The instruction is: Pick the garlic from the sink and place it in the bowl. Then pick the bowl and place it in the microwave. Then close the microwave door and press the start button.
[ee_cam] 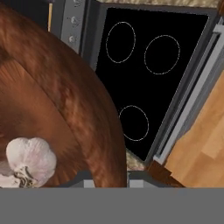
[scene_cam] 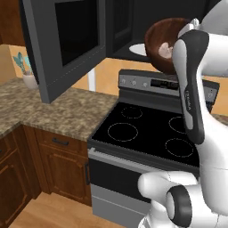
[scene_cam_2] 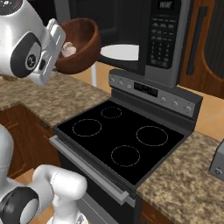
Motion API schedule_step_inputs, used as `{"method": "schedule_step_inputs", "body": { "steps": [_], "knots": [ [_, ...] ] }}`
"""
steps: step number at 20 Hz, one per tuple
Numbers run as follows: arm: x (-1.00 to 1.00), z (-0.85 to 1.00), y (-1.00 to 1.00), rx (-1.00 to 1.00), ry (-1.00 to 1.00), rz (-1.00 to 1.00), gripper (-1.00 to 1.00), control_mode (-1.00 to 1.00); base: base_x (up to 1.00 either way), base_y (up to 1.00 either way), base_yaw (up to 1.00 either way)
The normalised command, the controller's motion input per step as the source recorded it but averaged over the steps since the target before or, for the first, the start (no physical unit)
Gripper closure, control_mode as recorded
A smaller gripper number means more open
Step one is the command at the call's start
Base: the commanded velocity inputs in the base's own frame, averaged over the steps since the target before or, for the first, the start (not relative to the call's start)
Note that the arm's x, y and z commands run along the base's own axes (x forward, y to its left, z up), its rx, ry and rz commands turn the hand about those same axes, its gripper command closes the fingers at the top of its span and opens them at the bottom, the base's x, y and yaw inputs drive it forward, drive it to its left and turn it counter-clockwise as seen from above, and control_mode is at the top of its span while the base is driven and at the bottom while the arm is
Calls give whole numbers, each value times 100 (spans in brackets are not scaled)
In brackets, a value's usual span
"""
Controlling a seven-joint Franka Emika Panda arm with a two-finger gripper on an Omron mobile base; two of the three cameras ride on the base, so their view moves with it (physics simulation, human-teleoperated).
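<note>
The glossy, round, dark reddish-brown wooden bowl point(scene_cam: 161, 43) hangs in the air above the far edge of the black glass-topped stove point(scene_cam: 149, 129), just in front of the open cavity of the black box-shaped microwave point(scene_cam_2: 164, 39). The gripper point(scene_cam_2: 59, 41) is clamped on the bowl's rim, its white hand partly covering the bowl in both base views. Inside the bowl lies the small, lumpy, pinkish-white garlic bulb point(ee_cam: 29, 159), resting low against the inner wall; it also shows pale in the right base view point(scene_cam_2: 68, 49). The white round turntable plate point(scene_cam_2: 120, 52) sits inside the microwave, just beyond the bowl. The wide black microwave door point(scene_cam: 62, 44) with its dark glass window stands swung open to the left, over the speckled brown granite surface point(scene_cam: 53, 109).
</note>
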Motion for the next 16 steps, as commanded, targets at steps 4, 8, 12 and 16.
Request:
{"method": "schedule_step_inputs", "body": {
  "steps": [4, 8, 12, 16],
  "knots": [
    [69, 3, -19, 0, -5, -3, 100, -100, 0, 0, 0],
    [74, 13, -16, 0, 0, 0, 100, -100, 0, 0, 0],
    [72, 0, -38, 1, 0, 0, 100, -100, 0, 0, 0],
    [85, 3, -24, 0, 0, 0, 100, -100, 0, 0, 0]
  ]
}}
